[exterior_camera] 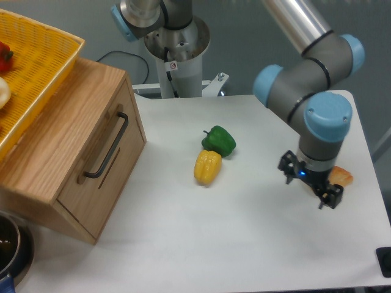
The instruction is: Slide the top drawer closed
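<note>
The light oak-coloured wooden top drawer (pixel 101 165), with its long thin black metal bar handle (pixel 107 146), sits at the left of the frame, its front looking flush with the cabinet. It is stiff and should slide out under a pull on the handle. The black two-finger gripper (pixel 310 184) hangs at lower right, jaws spread, holding nothing.

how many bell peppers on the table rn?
2. The green pepper sits mid-table; the yellow pepper lies just in front of it, touching. Red produce in the yellow basket is cropped by the frame edge, so I can't tell what it is.
</note>
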{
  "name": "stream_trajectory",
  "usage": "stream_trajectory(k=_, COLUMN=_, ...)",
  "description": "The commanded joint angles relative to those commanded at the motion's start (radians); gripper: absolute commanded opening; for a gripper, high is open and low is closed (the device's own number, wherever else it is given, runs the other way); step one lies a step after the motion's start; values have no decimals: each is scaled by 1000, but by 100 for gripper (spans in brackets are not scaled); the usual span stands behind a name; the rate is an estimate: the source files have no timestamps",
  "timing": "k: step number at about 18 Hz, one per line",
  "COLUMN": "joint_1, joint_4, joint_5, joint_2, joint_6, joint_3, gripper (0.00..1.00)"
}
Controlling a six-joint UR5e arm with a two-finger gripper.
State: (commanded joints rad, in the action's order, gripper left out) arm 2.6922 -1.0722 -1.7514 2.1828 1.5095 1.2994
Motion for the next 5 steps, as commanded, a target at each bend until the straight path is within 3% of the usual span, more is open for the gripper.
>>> stream_trajectory(k=5, joint_1=-14, joint_4=-6, joint_5=39, joint_2=3, joint_6=-5, joint_3=11, gripper=100)
